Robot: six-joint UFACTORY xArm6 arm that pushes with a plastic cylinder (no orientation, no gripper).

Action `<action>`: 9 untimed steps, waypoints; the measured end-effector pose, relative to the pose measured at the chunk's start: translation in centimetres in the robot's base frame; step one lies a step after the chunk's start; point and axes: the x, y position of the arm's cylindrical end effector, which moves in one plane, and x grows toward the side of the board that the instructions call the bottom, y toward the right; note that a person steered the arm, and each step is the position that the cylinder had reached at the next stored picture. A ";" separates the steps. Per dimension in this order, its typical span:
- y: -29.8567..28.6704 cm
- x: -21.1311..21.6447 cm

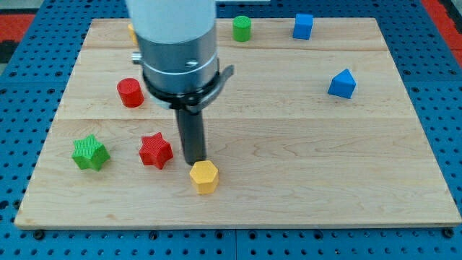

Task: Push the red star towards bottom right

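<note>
The red star (155,150) lies on the wooden board (289,180) at the lower left. My tip (194,161) stands just to the star's right, a small gap apart, and just behind the yellow hexagon block (204,176). The arm's grey and white body hangs over the board's upper left and hides what is behind it.
A green star (90,153) lies left of the red star. A red cylinder (131,92) is above them. A green cylinder (242,29) and a blue cube (303,26) sit at the top edge. A blue house-shaped block (342,84) is at the right. A yellow block (132,31) peeks out beside the arm.
</note>
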 end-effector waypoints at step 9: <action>-5.4 -0.5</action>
